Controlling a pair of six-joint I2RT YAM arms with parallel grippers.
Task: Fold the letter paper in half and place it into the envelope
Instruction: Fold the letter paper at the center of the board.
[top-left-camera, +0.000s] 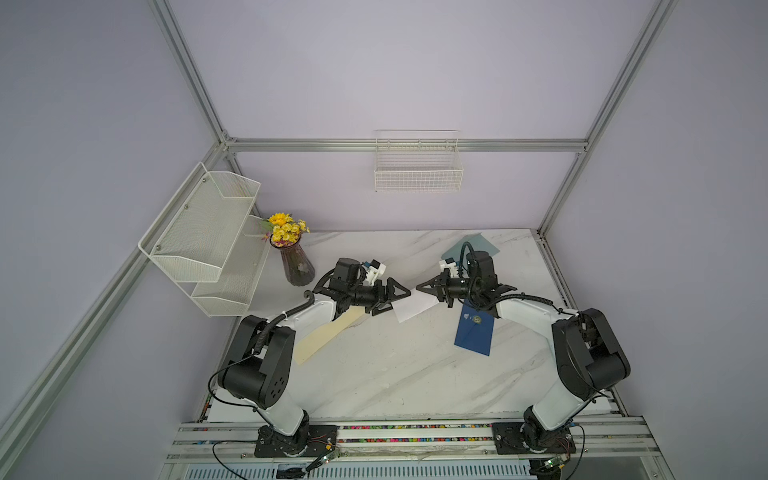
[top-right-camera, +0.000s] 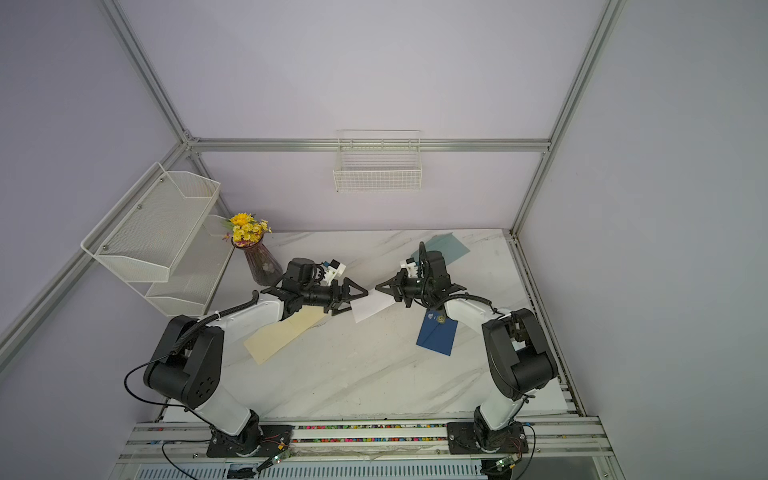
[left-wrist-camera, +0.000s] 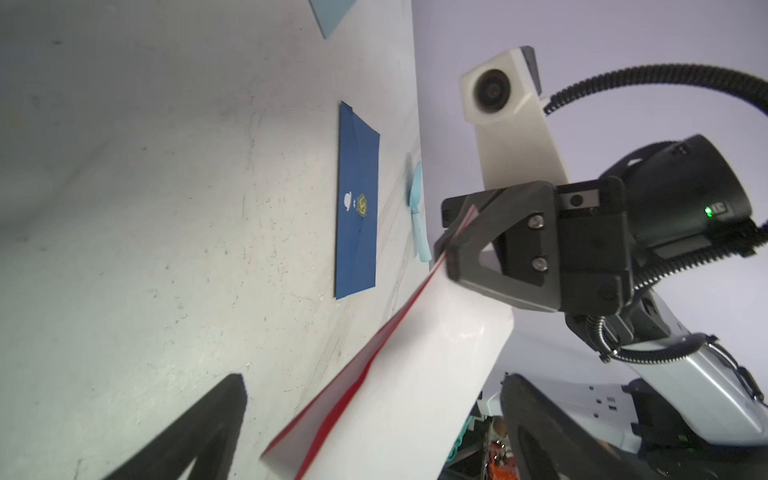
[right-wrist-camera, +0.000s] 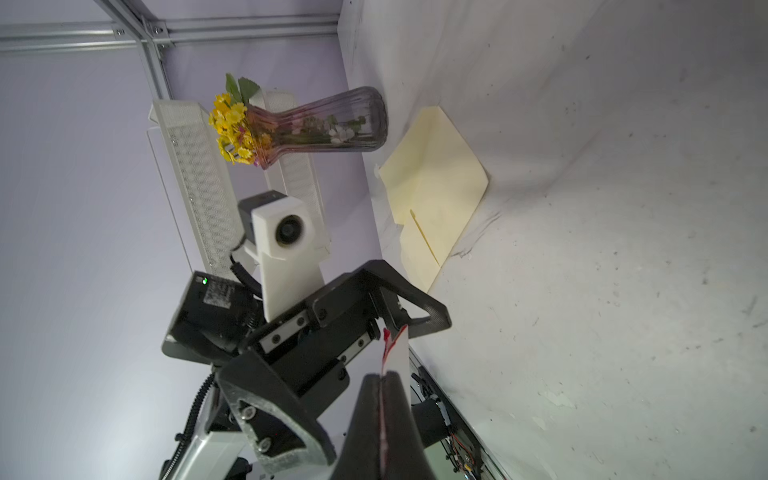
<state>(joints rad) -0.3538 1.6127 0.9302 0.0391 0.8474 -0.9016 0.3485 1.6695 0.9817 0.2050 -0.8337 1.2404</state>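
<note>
Right of the vase (top-left-camera: 298, 266), the folded letter paper (top-left-camera: 413, 308) hangs airborne, one corner clenched by the right gripper (top-left-camera: 420, 288); the left gripper (top-left-camera: 392, 302) gapes, released, around its opposite edge. A one-corner hold may let it droop or reopen. The left arm (top-left-camera: 318, 311) covers part of the cream envelope (top-left-camera: 318, 338).

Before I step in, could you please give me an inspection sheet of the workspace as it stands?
surface: marble-look tabletop, lightly marked.
job's things: folded letter paper held up between the arms; dark blue envelope, cream envelope and pale blue envelope lie flat.
clutter: vase of yellow flowers, back left.
grippers: left end effector open, jaws astride the paper's edge; right end effector shut on the paper.
cables: black conduit along each arm; thin loop beside the left arm.
surroundings: wire basket on back wall, mesh shelf on left wall.
</note>
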